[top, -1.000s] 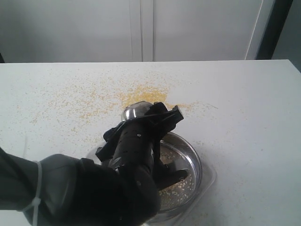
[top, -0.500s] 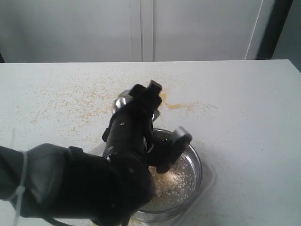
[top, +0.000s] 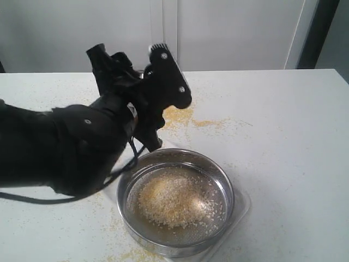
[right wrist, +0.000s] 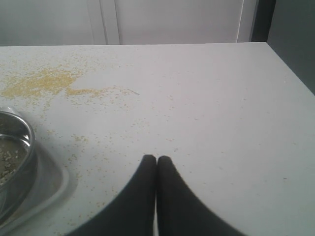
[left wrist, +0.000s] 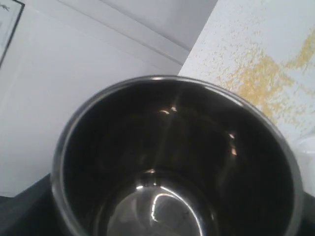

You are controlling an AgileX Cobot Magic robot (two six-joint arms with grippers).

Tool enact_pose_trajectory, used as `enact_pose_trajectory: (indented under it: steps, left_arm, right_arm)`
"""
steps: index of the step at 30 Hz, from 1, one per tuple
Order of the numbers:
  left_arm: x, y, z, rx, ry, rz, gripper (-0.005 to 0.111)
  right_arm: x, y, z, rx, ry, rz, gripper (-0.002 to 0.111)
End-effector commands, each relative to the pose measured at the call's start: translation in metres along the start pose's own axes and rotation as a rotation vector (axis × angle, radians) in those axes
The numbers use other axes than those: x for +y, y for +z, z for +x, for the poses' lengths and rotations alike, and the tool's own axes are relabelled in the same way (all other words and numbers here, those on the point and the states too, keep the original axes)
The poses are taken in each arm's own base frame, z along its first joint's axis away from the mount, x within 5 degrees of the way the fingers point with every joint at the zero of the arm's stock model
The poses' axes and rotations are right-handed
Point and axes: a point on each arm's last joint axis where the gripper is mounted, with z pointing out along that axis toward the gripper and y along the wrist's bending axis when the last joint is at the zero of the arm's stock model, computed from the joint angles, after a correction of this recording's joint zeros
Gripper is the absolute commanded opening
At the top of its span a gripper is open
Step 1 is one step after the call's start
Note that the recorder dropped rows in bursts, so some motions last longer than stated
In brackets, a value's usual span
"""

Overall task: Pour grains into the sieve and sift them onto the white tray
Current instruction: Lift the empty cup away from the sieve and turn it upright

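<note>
The sieve, a wide steel ring with mesh, sits on the white tray at the table's front middle. A heap of pale grains lies on its mesh. My left gripper is raised behind and to the left of the sieve. In the left wrist view a small steel cup fills the frame, held in that gripper, its inside empty and mouth facing the camera. My right gripper is shut on nothing, held well above bare table to the right of the tray and sieve.
Yellow meal is spilled over the table behind the sieve, thickest in one patch, with scattered grains further left. White cabinet doors stand behind the table's far edge.
The left arm has lifted up and back to the left from over the sieve, taking the cup with it. The grain heap in the sieve is now uncovered. The right gripper has stayed shut.
</note>
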Motion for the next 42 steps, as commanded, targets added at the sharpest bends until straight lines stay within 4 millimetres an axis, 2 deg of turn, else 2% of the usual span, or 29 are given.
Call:
enact_pose_trajectory:
  steps: [1,7,15,18,22,27,28,29,31,32,36,37,38,42]
  left_arm:
    - [0.025,0.008,0.014,0.003,-0.287,0.009,0.000]
    - [0.046,0.026,0.039,0.043,-0.567,0.051,0.000]
    - [0.054,0.041,0.054,0.044,-0.625,0.168,0.000]
    - [0.056,0.043,0.057,0.036,-0.588,0.201,0.000]
    - [0.054,0.043,0.056,0.010,-0.531,0.253,0.000]
    - [0.039,0.034,0.041,-0.153,-0.305,0.473,0.000]
    - [0.038,0.032,0.039,-0.180,-0.310,0.506,0.000]
    - [0.037,0.029,0.033,-0.291,-0.345,0.588,0.000]
    - [0.047,0.029,0.029,-0.397,-0.449,0.584,0.000]
    - [0.051,0.034,0.034,-0.354,-0.457,0.520,0.000]
    - [0.054,0.039,0.044,-0.312,-0.420,0.474,0.000]
    - [0.055,0.042,0.049,-0.308,-0.475,0.466,0.000]
    - [0.058,0.049,0.062,-0.311,-0.634,0.444,0.000]
    - [0.060,0.051,0.089,-0.373,-0.740,0.372,0.000]
  right_arm:
    - [0.000,0.000,0.001,-0.011,-0.001,-0.007,0.000]
    - [0.000,0.000,0.001,-0.011,-0.001,-0.007,0.000]
    - [0.000,0.000,0.001,-0.011,-0.001,-0.007,0.000]
    - [0.000,0.000,0.001,-0.011,-0.001,-0.007,0.000]
    - [0.000,0.000,0.001,-0.011,-0.001,-0.007,0.000]
    - [0.000,0.000,0.001,-0.011,-0.001,-0.007,0.000]
    - [0.000,0.000,0.001,-0.011,-0.001,-0.007,0.000]
    - [0.000,0.000,0.001,-0.011,-0.001,-0.007,0.000]
    - [0.000,0.000,0.001,-0.011,-0.001,-0.007,0.000]
    - [0.000,0.000,0.001,-0.011,-0.001,-0.007,0.000]
    - [0.000,0.000,0.001,-0.011,-0.001,-0.007,0.000]
    - [0.000,0.000,0.001,-0.011,-0.001,-0.007,0.000]
    - [0.000,0.000,0.001,-0.011,-0.001,-0.007,0.000]
    - [0.000,0.000,0.001,-0.011,-0.001,-0.007,0.000]
